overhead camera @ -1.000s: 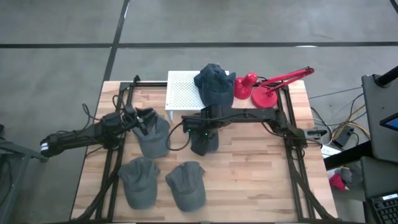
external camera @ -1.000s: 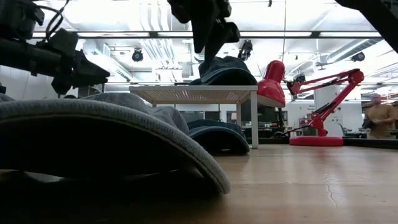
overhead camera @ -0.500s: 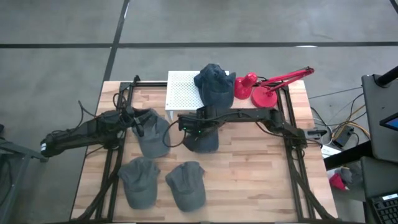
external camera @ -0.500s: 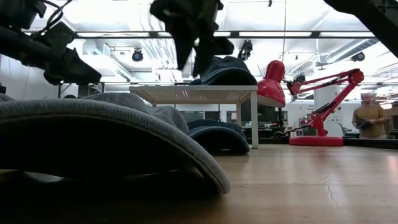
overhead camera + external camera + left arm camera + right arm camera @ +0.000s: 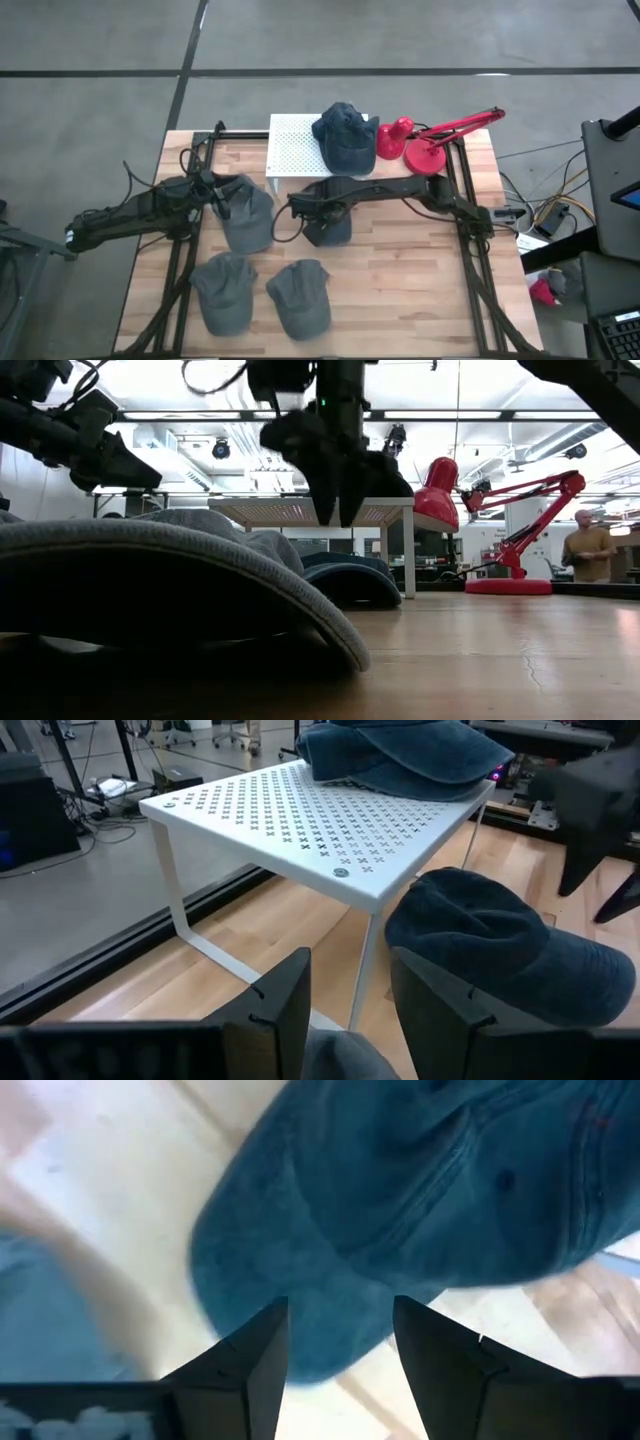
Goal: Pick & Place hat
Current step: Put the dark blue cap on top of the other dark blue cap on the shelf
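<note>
A dark blue hat [image 5: 333, 229] lies on the table in front of the white perforated rack [image 5: 295, 145]; it also shows in the right wrist view [image 5: 420, 1190] and the low view [image 5: 350, 578]. My right gripper [image 5: 335, 1355] hangs open just above it, fingers pointing down, one over each side of its brim end; in the low view [image 5: 337, 510] its tips stand clear of the hat. A second dark blue hat [image 5: 345, 135] rests on the rack. My left gripper [image 5: 350, 995] is open and empty above a grey hat [image 5: 246, 218] at the left.
Two more grey hats [image 5: 222, 292] [image 5: 300, 298] lie near the table's front edge. A red desk lamp [image 5: 425, 145] stands at the back right, beside the rack. A person [image 5: 585, 550] stands in the room beyond the table. The wood at the right front is bare.
My right gripper has come down from high over the table toward the blue hat in front of the rack, turning as it dropped, and has shifted a little toward the table's left. The hats have not moved.
</note>
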Controlling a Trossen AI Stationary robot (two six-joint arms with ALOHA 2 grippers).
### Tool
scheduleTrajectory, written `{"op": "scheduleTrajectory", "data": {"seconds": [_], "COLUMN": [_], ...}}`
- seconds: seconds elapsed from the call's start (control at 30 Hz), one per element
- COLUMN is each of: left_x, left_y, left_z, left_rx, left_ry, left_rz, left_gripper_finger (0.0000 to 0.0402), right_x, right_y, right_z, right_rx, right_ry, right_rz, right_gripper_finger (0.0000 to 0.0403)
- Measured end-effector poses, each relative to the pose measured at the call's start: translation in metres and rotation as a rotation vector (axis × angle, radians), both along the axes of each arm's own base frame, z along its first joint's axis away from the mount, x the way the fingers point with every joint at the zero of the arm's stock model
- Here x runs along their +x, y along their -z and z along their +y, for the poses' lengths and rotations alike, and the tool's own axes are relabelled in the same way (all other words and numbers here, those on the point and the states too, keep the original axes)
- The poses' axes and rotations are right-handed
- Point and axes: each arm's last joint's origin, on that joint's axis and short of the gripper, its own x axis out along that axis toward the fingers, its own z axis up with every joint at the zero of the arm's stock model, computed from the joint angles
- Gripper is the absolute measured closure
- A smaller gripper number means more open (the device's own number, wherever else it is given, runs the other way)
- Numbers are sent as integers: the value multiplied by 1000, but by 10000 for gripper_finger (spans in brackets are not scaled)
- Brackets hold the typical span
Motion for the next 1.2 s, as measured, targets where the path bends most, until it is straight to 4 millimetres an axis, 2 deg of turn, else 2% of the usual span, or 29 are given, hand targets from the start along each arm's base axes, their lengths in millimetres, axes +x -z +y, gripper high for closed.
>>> {"op": "scheduleTrajectory", "data": {"seconds": [0.37, 0.6, 0.73, 0.93, 1.07, 1.2], "left_x": [0, 1, 1, 1, 1, 1], "left_y": [0, 0, 0, 0, 0, 0], "left_z": [0, -1, -2, -2, -2, -2], "left_rx": [-9, -41, -59, -61, -61, -60], "left_ry": [0, 41, 57, 60, 60, 59], "left_rz": [-5, -20, -28, -29, -29, -29], "left_gripper_finger": [259, 259, 259, 259, 259, 259], "right_x": [6, -4, -11, -31, -45, -51], "right_y": [32, 51, 57, 53, 40, 17], "right_z": [-19, -13, 4, 47, 79, 103], "right_rx": [-38, 7, 68, 103, 110, 128], "right_ry": [-5, -25, -45, -105, -148, -174], "right_rz": [-55, 22, 85, 251, 333, 299], "right_gripper_finger": [268, 280, 286, 295, 302, 310]}}
